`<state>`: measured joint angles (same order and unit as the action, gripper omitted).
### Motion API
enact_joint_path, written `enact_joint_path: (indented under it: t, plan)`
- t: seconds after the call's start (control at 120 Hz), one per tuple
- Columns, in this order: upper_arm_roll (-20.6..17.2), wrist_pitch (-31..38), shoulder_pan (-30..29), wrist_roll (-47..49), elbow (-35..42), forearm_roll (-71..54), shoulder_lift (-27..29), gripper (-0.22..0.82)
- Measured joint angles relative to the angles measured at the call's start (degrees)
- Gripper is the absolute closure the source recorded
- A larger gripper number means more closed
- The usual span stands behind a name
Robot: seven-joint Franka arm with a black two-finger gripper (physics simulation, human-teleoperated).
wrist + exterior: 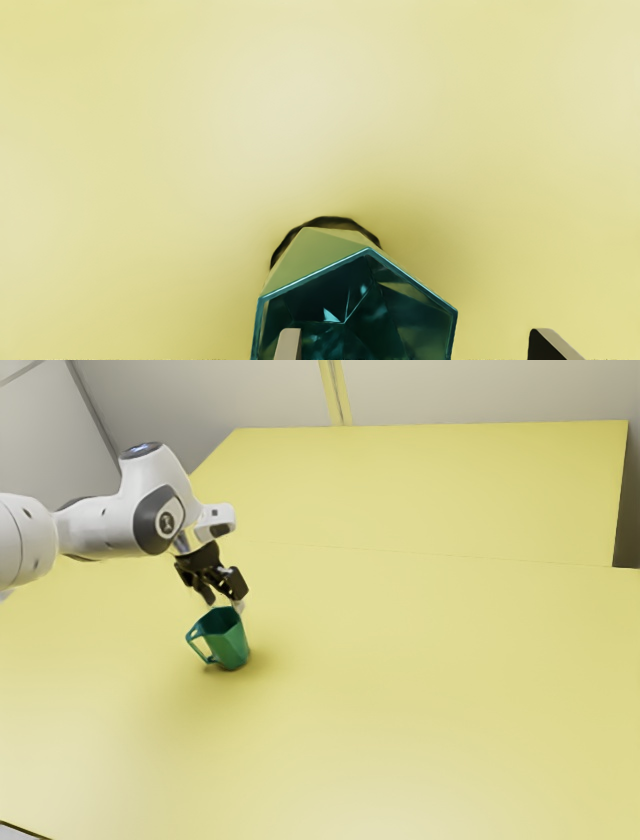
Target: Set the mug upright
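Just above the rim of the green mug, the black gripper (224,601) points down in the exterior view. The mug (231,644) is on the table (400,690) with its mouth facing up, its body leaning slightly and its handle toward the exterior view's left. From the hand, the gripper (415,344) has its fingers wide apart: one overlaps the mouth of the mug (325,305), the other stands outside the wall over bare table. Whether the finger over the mouth reaches inside is not clear. Nothing is pinched between them.
The yellow tabletop stretches around the mug, with its far edge before a pale wall (450,390). The white arm comes in from the exterior view's left, above the table.
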<state>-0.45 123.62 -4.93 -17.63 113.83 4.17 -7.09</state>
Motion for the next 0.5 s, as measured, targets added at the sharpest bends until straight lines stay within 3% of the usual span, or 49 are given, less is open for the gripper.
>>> enact_joint_path:
  t: [0.208,0.5]
  plan:
    - [0.34,-11.12,-0.1,-0.05,-11.14,1.41,0.13,0.05]
    - [0.13,-25.13,0.03,0.23,-25.83,2.78,0.13,0.01]
